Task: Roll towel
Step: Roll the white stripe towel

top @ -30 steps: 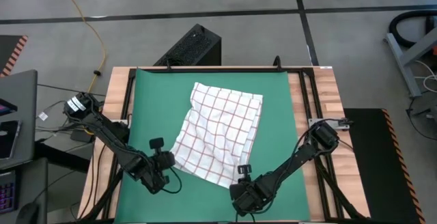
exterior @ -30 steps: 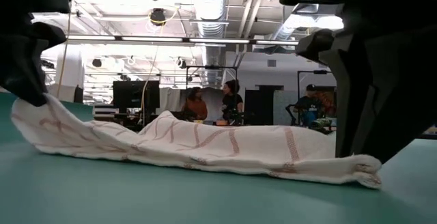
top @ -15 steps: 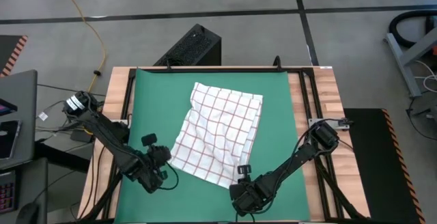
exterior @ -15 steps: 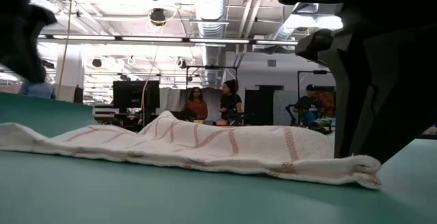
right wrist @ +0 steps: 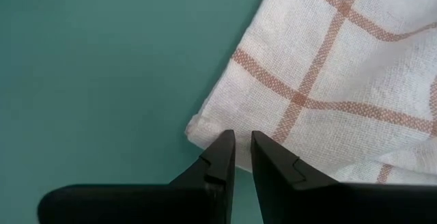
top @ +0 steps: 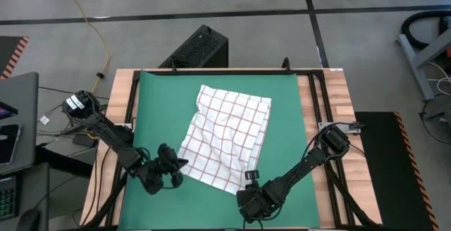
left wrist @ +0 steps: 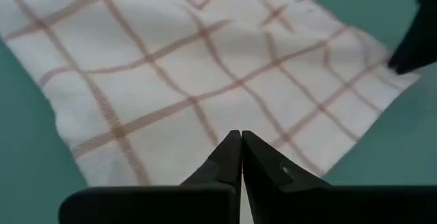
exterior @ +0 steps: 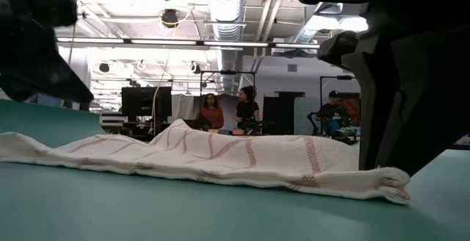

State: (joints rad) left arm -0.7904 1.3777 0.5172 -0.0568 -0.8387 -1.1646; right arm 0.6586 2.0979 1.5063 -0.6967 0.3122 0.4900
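The white towel (top: 227, 134) with red grid lines lies spread and slightly rumpled on the green mat (top: 151, 111). It also shows in the low view (exterior: 205, 156). My left gripper (top: 181, 164) is shut and empty, hovering just above the towel's near left corner (left wrist: 75, 132); in the low view it hangs clear of the cloth (exterior: 44, 57). My right gripper (top: 245, 183) stands at the towel's near right corner, its fingers almost closed on it (right wrist: 242, 141). My right gripper has the towel's near right corner (right wrist: 205, 125) between its two fingertips, right at the cloth's edge. The fingers come from above and the near side, slanting down. The corner (exterior: 389, 184) lies on the mat, slack; one layer or several, I cannot tell.
The mat covers a wooden table with black rails (top: 318, 97) along its left and right sides. A black box (top: 201, 46) stands on the floor behind the far edge. People sit far off in the room (exterior: 228, 112).
My left gripper has let go of the towel's near left corner, risen, and swung a little toward the table's right, turning as it went. That corner, held up before, has dropped and now lies flat on the mat. The rest of the towel has stayed put.
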